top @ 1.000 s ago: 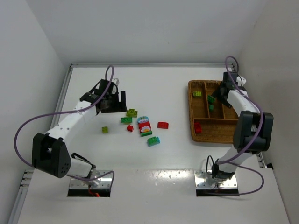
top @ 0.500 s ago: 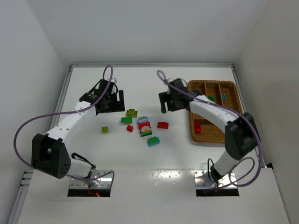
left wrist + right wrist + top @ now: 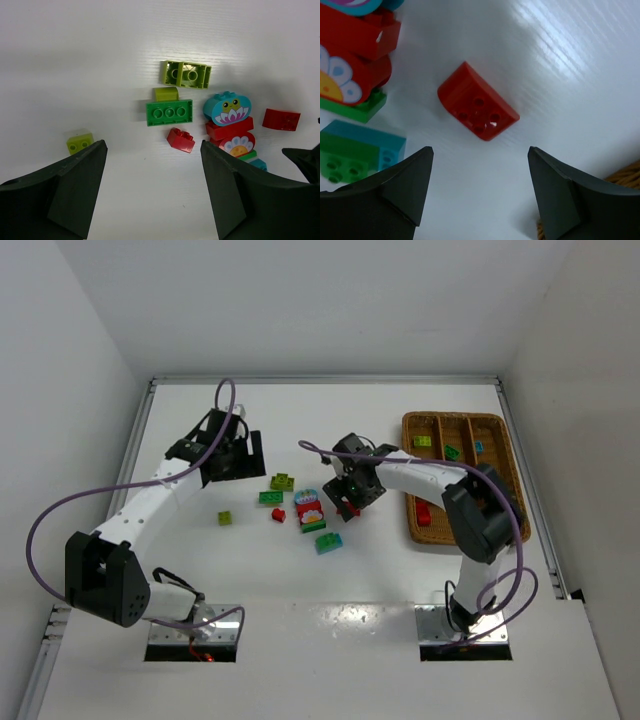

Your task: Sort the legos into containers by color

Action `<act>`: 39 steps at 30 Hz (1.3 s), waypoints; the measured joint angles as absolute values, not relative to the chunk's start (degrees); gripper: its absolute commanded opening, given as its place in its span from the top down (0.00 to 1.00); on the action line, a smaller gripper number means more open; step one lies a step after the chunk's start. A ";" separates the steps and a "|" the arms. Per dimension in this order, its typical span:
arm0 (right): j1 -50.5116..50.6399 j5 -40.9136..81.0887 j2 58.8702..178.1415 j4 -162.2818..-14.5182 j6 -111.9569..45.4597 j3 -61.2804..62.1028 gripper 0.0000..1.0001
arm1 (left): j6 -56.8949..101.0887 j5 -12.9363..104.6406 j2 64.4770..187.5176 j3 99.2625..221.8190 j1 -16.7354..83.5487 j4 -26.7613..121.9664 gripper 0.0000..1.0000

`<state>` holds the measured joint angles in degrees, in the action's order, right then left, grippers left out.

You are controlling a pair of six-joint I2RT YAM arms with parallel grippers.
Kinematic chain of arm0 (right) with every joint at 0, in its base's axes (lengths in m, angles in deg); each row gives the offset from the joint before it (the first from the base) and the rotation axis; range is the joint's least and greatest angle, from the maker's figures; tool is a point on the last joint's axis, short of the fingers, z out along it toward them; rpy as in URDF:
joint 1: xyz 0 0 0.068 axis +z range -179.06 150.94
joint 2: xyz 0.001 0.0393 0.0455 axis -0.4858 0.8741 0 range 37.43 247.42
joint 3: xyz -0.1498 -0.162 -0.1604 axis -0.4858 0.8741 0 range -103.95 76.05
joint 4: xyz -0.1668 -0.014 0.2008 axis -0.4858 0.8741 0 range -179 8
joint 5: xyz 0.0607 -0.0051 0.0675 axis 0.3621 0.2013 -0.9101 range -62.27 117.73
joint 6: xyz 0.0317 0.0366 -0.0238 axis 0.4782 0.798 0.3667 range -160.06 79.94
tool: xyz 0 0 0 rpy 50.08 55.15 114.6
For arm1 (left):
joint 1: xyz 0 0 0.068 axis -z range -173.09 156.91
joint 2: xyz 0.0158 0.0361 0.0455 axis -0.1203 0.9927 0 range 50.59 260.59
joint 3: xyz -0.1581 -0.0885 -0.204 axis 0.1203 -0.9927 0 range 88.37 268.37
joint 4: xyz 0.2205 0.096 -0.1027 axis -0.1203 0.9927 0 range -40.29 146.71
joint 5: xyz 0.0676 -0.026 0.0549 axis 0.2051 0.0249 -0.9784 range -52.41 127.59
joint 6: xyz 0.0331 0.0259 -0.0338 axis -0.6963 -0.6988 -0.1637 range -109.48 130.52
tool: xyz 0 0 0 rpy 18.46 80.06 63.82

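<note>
White tabletop (image 3: pixel 420 420) spreads under both arms. Right gripper (image 3: pixel 480 152) hangs wide open and empty above a red curved brick (image 3: pixel 477 102), with the printed stack (image 3: pixel 350 75) close at ten o'clock. A finger coming down could clip that stack, or slip off the brick's rounded back. Left gripper (image 3: pixel 152 147), equally open and empty, hovers over the same pile, so the arms may crowd each other. In the overhead view the tray (image 3: pixel 409 490) sits at three o'clock of the pile, with bare table at twelve and six.
</note>
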<state>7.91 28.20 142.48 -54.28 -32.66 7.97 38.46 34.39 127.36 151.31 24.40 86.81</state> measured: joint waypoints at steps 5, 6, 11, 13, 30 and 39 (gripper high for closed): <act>7.82 28.68 146.50 -58.19 -33.15 7.95 0.27 | 38.61 34.41 127.36 151.31 24.40 86.70 0.18; 7.78 28.79 147.00 -58.89 -33.21 7.95 0.29 | 38.61 34.41 127.36 151.31 24.40 86.70 0.18; 7.45 28.81 147.81 -63.13 -33.58 7.97 0.44 | 38.61 34.41 127.36 151.31 24.40 86.68 0.18; 7.45 28.72 147.94 -64.59 -33.71 7.97 0.49 | 38.61 34.41 127.36 151.31 24.40 86.68 0.18; -3.59 35.24 128.56 -68.53 -21.04 17.22 0.70 | 38.37 34.28 127.36 151.64 24.40 86.74 0.18; -18.93 42.21 106.74 -67.98 -5.67 31.07 0.69 | 38.09 34.72 127.41 151.64 23.94 86.74 0.18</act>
